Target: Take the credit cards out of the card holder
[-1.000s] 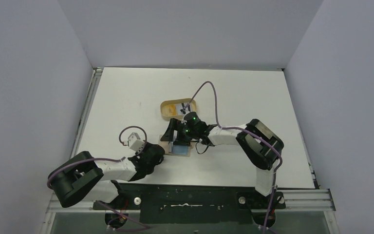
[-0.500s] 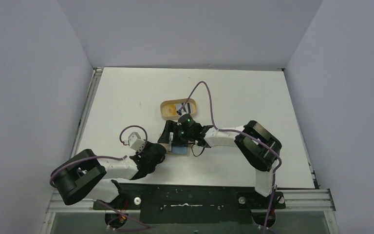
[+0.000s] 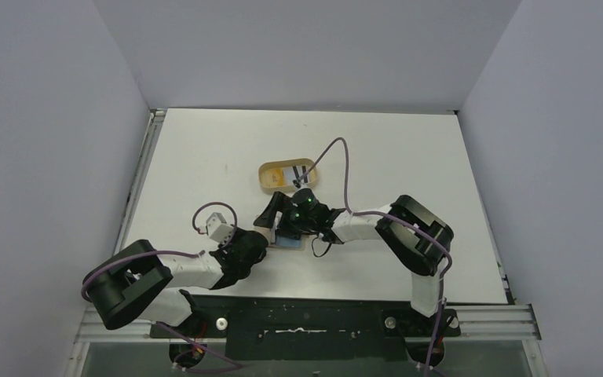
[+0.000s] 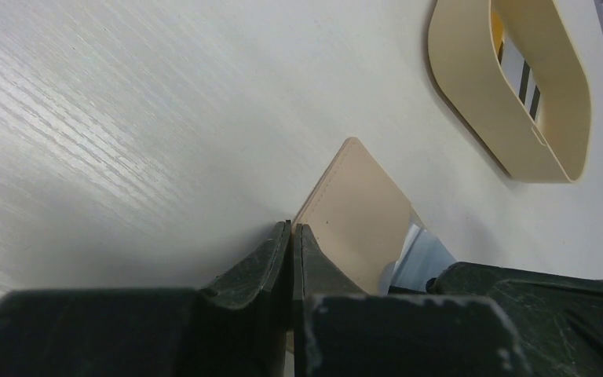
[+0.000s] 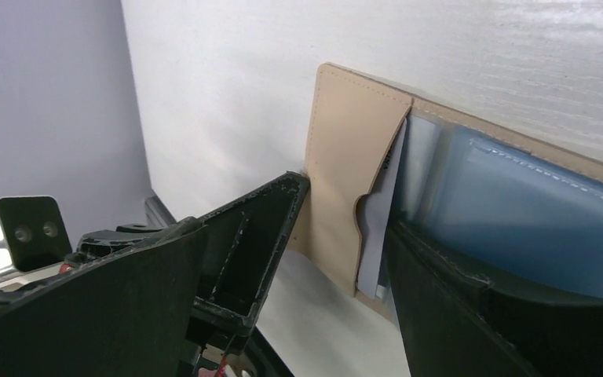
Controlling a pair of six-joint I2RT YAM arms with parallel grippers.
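Located card holder (image 3: 289, 240) lying open on tabletop, roughly midway between left and right edges, just on the near side of oval tan tray (image 3: 262, 177) and apart from it. Noted tan flap spread flat, light blue inner panel facing up. Observed bluish-grey credit card (image 5: 375, 228) lodged in tan pocket, one edge protruding toward the blue panel. Observed credit card with yellow-orange print (image 4: 516, 67) lying inside the tray, only partly visible past the rim. Found left fingers (image 4: 276, 263) pressed fully together, tips at the middle of the tan flap's outer edge; cannot confirm any pinch on the leather. Found right fingers (image 5: 275, 216) spread wide, straddling the holder: one beyond the tan flap's outer edge, the other over the blue panel. Saw nothing clamped between them.
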